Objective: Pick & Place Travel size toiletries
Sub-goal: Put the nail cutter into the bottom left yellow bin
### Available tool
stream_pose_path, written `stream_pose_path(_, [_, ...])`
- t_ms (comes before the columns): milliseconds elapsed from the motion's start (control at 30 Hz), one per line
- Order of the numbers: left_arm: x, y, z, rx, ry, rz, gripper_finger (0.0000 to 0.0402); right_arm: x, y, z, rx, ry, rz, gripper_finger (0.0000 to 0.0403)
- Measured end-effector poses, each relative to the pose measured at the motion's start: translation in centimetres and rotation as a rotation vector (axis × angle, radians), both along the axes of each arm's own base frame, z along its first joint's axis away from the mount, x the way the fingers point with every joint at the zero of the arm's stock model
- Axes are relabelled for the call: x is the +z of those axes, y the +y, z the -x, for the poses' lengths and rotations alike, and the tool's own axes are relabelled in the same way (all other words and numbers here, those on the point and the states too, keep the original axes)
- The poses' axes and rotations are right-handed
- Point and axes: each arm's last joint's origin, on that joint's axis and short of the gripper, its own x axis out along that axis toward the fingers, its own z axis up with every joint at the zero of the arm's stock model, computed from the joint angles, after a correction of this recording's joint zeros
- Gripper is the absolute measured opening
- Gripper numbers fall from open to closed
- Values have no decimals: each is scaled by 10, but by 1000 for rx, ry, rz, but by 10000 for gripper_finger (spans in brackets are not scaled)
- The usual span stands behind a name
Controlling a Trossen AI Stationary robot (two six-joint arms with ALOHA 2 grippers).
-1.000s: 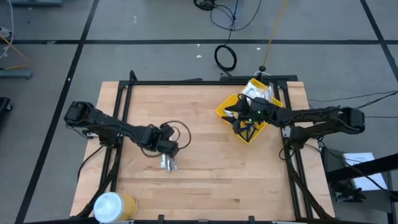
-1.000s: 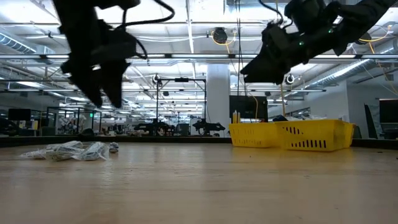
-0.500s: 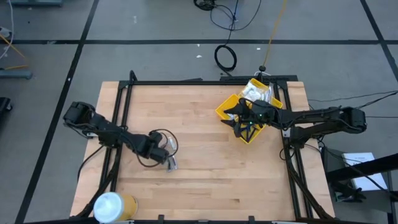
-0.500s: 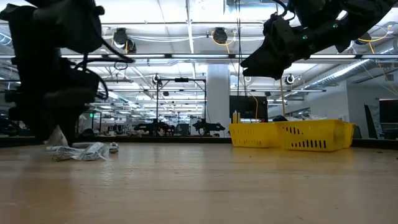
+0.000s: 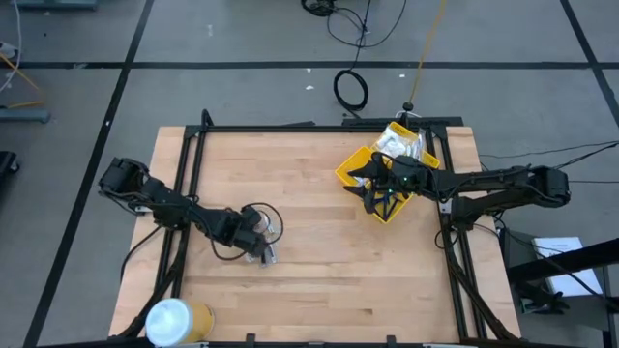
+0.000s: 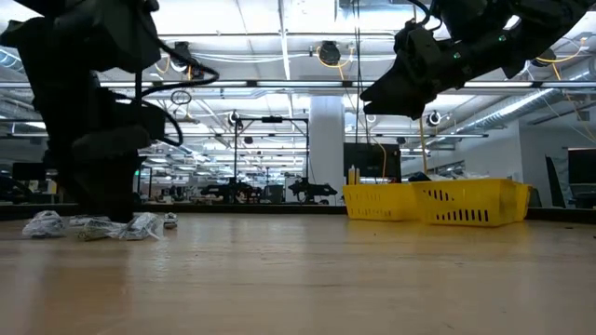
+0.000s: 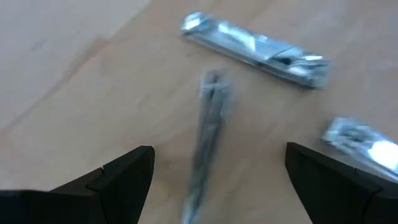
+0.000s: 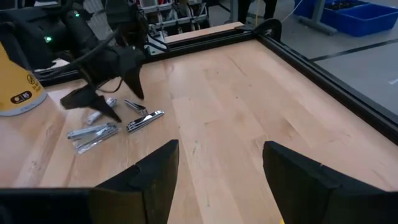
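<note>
The toiletries lie in a small pile on the wood in the table's left half: silvery packets (image 5: 264, 255), also low in the low view (image 6: 112, 226). In the left wrist view a silvery packet (image 7: 255, 50), a thin silvery stick (image 7: 208, 137) and a second packet (image 7: 360, 140) lie flat. My left gripper (image 7: 214, 180) is open and low over them, its fingers standing on either side of the stick without touching it (image 5: 257, 240). My right gripper (image 8: 221, 180) is open and hovers over the yellow bin (image 5: 387, 184).
The yellow compartmented bin (image 6: 447, 200) sits at the table's far right, with white packets in its far part. A big white-and-yellow cylinder (image 5: 174, 321) stands at the near left corner. Black frame rails (image 5: 290, 128) run along the table's edges. Bare wood lies between the pile and the bin.
My left gripper has come down from well above the table onto the pile of toiletries, shifting slightly toward the near edge. The right arm has kept almost still above the bin.
</note>
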Motion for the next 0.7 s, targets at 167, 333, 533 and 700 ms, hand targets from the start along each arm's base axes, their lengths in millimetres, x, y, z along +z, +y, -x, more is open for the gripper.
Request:
stream_pose_path(167, [0,2,-2,-48,9,12,356,0,0,0,0,-1,-5,217])
stream_pose_path(333, [-7,6,4,-42,37,42,354,0,0,0,0,-1,-10,217])
stream_pose_path(533, [-11,7,8,-56,61,61,296,0,0,0,0,3,-11,215])
stream_pose_path(700, [-11,7,8,-71,63,66,208,-1,0,0,0,8,-12,216])
